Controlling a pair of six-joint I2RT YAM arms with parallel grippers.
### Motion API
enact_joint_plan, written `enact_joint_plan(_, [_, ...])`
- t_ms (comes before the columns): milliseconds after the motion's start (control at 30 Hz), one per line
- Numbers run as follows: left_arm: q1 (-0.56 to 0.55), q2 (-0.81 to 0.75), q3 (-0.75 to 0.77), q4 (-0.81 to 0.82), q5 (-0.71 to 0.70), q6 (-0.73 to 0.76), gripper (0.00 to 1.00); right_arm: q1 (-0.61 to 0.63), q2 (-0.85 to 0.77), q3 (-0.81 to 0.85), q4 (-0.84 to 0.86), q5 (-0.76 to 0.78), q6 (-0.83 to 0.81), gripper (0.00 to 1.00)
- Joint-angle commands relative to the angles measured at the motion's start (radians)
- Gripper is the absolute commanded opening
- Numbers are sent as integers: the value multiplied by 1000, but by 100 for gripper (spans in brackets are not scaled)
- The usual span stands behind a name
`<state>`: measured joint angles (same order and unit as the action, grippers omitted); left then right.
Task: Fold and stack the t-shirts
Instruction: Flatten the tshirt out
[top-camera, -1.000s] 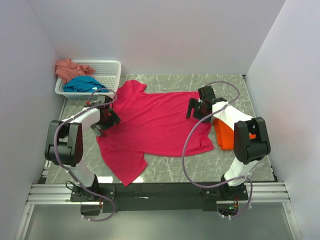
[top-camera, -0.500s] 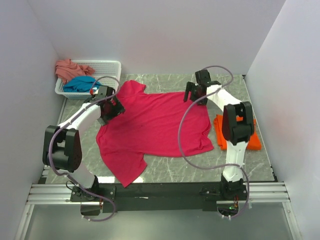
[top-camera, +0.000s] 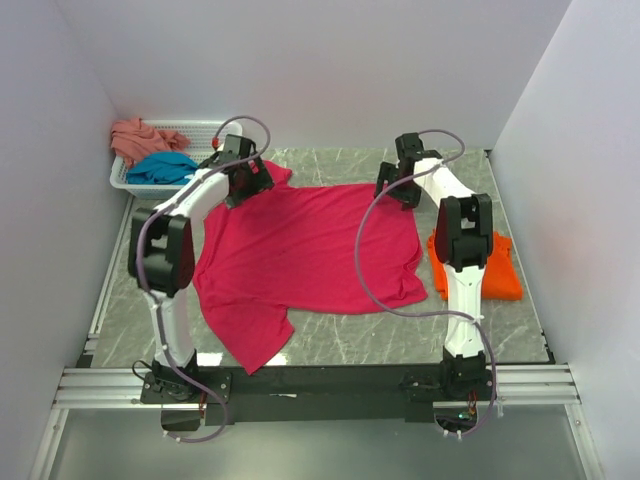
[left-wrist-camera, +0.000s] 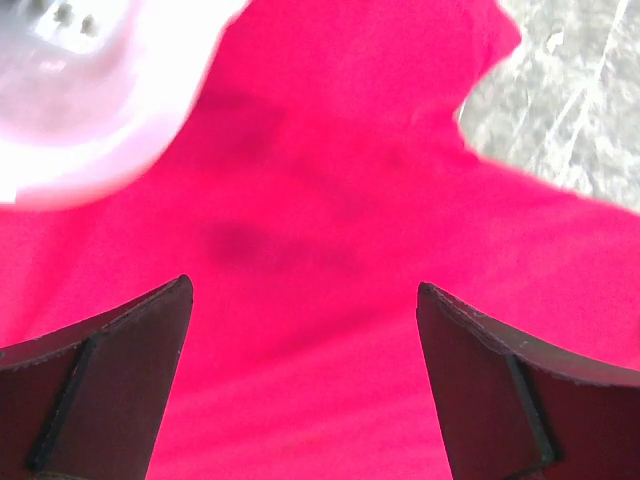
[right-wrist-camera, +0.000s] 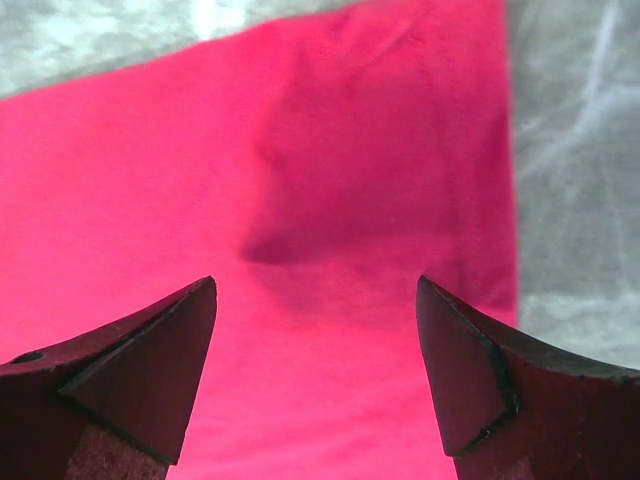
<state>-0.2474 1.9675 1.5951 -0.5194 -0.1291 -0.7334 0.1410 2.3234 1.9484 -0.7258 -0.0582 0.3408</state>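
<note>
My left hand (left-wrist-camera: 303, 300): wide open, holding nothing — above the magenta-red t-shirt (top-camera: 310, 250), far sleeve.
My right hand (right-wrist-camera: 315, 290): wide open, empty — above its far hem corner.

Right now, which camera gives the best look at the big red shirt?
The overhead view: it shows almost the whole red shirt spread on the table, sleeves and hem included. The left wrist view shows only a close patch by one sleeve; the right wrist view only one corner.
</note>
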Motion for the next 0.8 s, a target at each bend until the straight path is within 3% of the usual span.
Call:
enact_joint_plan(0, [-7, 94, 138, -2, 9, 51, 99, -32, 19, 46, -96, 46, -22, 87])
enact_joint_plan(300, [-12, 393, 485, -85, 68, 84, 99, -110, 48, 69, -126, 44, -49, 86])
enact_joint_plan(567, [-16, 510, 555, -47, 135, 72, 99, -136, 83, 130, -149, 12, -74, 85])
enact_joint_plan(767, [-18, 594, 650, -56, 166, 63, 99, -127, 37, 113, -55, -65, -120, 79])
